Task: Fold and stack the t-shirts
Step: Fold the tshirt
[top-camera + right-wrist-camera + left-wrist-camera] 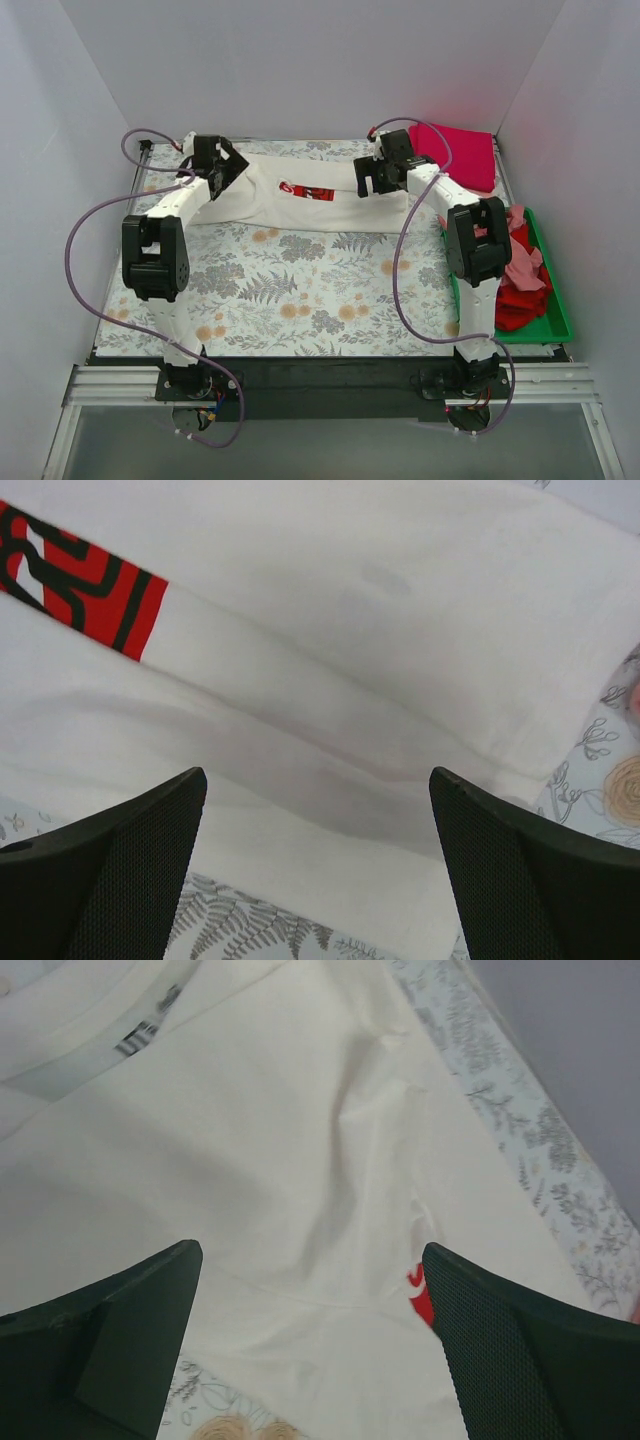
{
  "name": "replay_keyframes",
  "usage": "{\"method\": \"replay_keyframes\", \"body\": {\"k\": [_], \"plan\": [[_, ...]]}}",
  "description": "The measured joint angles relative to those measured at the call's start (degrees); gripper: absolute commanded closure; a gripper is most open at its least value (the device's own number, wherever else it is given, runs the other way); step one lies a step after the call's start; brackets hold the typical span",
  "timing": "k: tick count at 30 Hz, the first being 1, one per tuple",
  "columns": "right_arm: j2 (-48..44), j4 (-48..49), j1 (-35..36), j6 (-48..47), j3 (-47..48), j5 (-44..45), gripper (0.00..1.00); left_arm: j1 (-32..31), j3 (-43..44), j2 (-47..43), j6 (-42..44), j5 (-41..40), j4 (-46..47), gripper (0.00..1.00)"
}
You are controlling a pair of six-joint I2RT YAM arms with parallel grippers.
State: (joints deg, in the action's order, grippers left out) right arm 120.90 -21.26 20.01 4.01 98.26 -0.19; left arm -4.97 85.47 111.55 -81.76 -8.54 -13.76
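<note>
The cream-white t-shirt [290, 200] with a red logo print [308, 192] lies as a wide folded band across the far part of the table. My left gripper [232, 163] is open above its left end; the cloth [280, 1160] fills the left wrist view between the jaws. My right gripper [372, 178] is open above the shirt's right end, where the right wrist view shows the cloth [340, 710] and logo [80, 580]. A magenta shirt [462, 152] lies folded at the far right. Pink and red shirts [520, 275] lie heaped in the tray.
A green plastic tray [556, 318] stands along the right edge. The floral tablecloth [300, 290] covers the table. White walls close in the back and both sides. Purple cables loop from both arms.
</note>
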Motion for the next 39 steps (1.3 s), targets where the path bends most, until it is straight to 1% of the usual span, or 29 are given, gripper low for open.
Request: {"method": "replay_keyframes", "body": {"k": [2,5,7,8,11,15,18,25,29,35,39], "plan": [[-0.81,0.15,0.31,0.02,-2.16,-1.33,0.02,0.83,-3.50,-0.24,-1.05,0.07,0.00,0.08],[-3.91,1.09,0.94,-0.02,-7.80,-2.32,0.02,1.84,-6.21,2.40,-2.29,0.96,-0.55,0.08],[-6.97,1.51,1.95,0.04,-12.17,-3.48,0.02,2.16,-6.82,4.55,-3.19,1.51,-0.79,0.08],[-8.39,2.23,2.62,0.13,-14.23,-4.28,0.02,2.32,-6.47,4.26,-3.45,2.05,-0.50,0.08],[-10.62,3.50,4.04,0.35,-16.98,-6.45,0.02,2.73,-6.38,4.68,-4.20,2.21,-0.50,0.08],[-9.94,5.66,4.85,0.70,-16.87,-8.07,0.02,3.28,-6.34,4.79,-4.92,2.82,-0.33,0.08],[-7.04,6.51,4.63,1.16,-14.80,-8.04,0.02,3.63,-6.34,4.81,-5.44,3.41,-0.31,0.07],[3.23,6.91,2.60,2.45,-6.25,-6.23,0.02,5.88,-4.94,5.88,-5.92,5.16,-0.31,0.07],[6.27,8.28,0.09,2.67,-1.11,-5.55,0.02,6.99,-3.52,6.99,-5.90,5.44,-0.31,0.07],[7.30,10.69,-2.27,2.60,-2.01,-7.10,0.02,7.45,1.18,10.21,-5.44,5.62,-0.85,0.07],[4.15,15.43,-2.14,2.69,-8.35,-7.98,0.02,7.61,6.80,14.12,-4.61,6.27,-1.05,0.08]]}}
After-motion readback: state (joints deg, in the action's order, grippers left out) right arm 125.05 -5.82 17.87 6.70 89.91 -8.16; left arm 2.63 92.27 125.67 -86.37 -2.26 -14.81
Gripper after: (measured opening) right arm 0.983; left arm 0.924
